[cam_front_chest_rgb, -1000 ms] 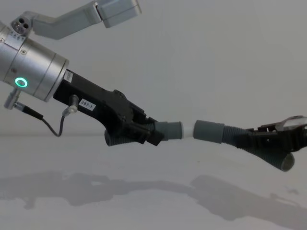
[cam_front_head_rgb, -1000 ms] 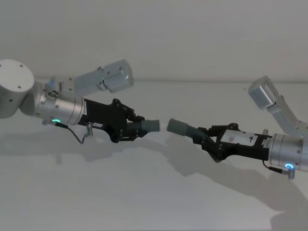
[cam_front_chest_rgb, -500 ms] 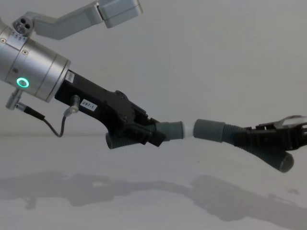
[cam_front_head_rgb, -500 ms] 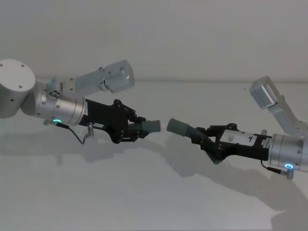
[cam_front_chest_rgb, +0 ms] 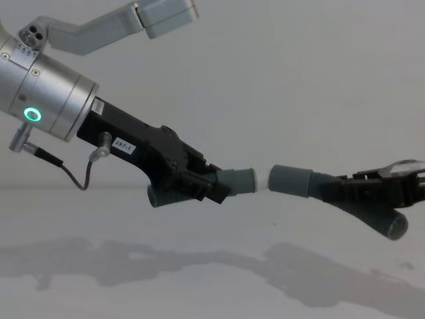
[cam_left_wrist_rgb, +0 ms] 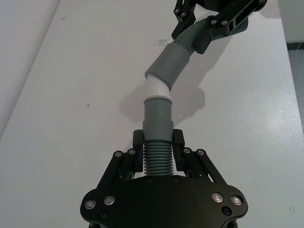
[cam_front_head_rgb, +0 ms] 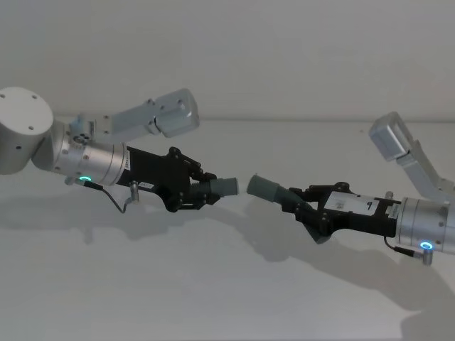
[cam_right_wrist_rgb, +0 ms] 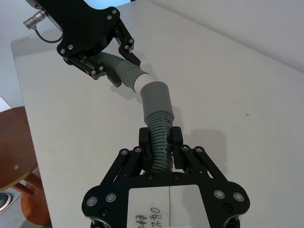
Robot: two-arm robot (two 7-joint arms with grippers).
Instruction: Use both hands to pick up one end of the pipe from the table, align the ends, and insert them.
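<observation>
head view: both hose pieces are up off the table (cam_front_head_rgb: 227, 284), the left hand (cam_front_head_rgb: 201, 190) clamped on the ribbed part of the left pipe piece (cam_front_head_rgb: 219, 187), the right hand (cam_front_head_rgb: 297, 202) clamped on the right pipe piece (cam_front_head_rgb: 269, 190), and the two cuffs face each other with a small gap between them. left wrist view: the left cuff (cam_left_wrist_rgb: 157, 116) points at the right cuff (cam_left_wrist_rgb: 171, 64) with a white spigot (cam_left_wrist_rgb: 156, 88) between them, but the far piece comes in at a clear angle, so the axes don't line up; push now and the rim likely catches and jams instead of sliding in. right wrist view: same kink, right cuff (cam_right_wrist_rgb: 156, 99) bent off toward the left cuff (cam_right_wrist_rgb: 127, 74); the grip sits back on the soft ribbing, so the hose could buckle or slip through the fingers (cam_right_wrist_rgb: 176, 137) under end load. chest view: the cuffs look near level, left one (cam_front_chest_rgb: 239, 181), right one (cam_front_chest_rgb: 291, 179), so the sideways skew is the real risk here, and it's easy to miss from this side.
</observation>
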